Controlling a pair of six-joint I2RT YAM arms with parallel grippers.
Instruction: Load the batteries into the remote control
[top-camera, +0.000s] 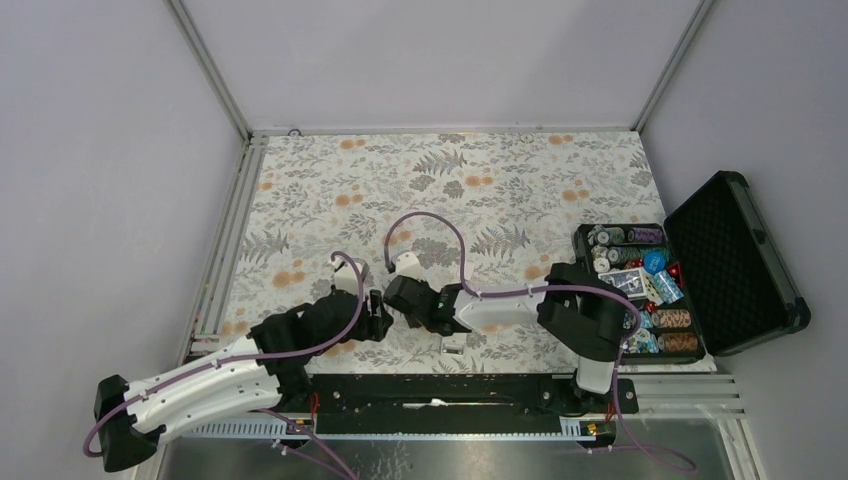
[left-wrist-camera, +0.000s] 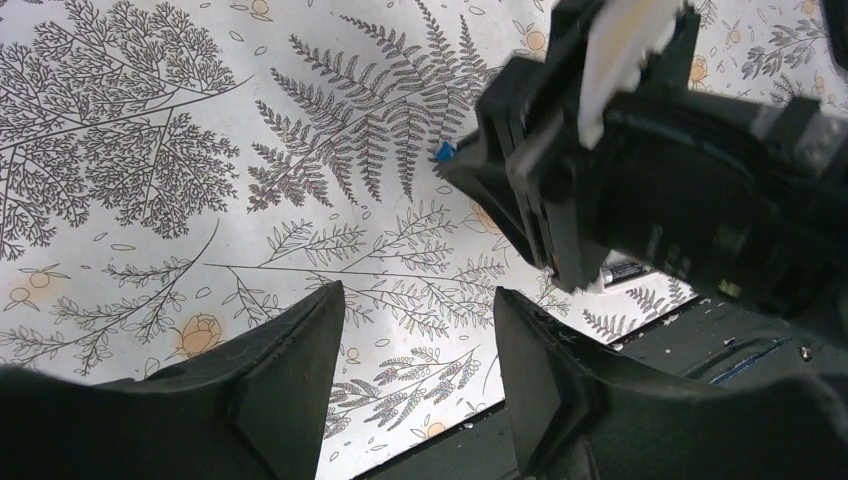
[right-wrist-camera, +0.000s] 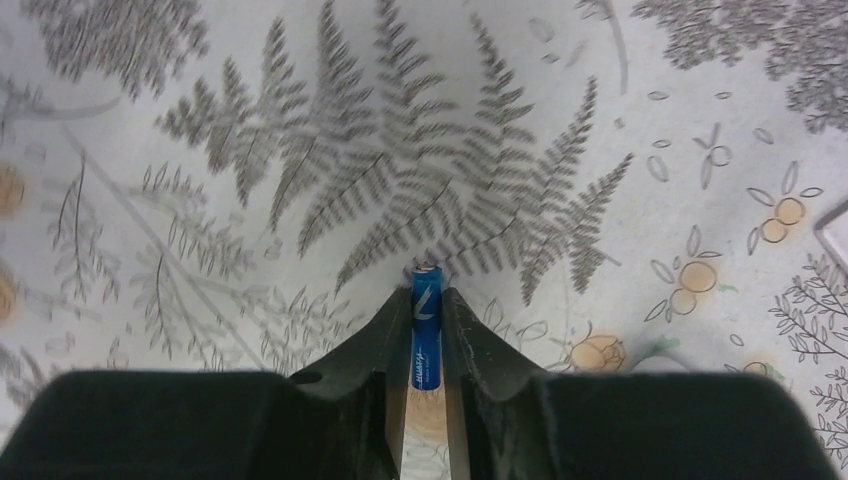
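While carrying the battery (right-wrist-camera: 424, 350) clamped lengthwise in the right hand (right-wrist-camera: 425, 297) (silver tip poking out toward 12 o'clock in the wrist view), go slow and keep the squeeze firm. Probably the remote control (top-camera: 455, 347), that small white slab at 6 o'clock on the desk (top-camera: 500, 170), but hard to say for sure. Swing over toward it, check polarity, then line up with the bay before pushing. Keep the left hand (left-wrist-camera: 418, 300), fingers apart and empty, nearby to pin the remote down.
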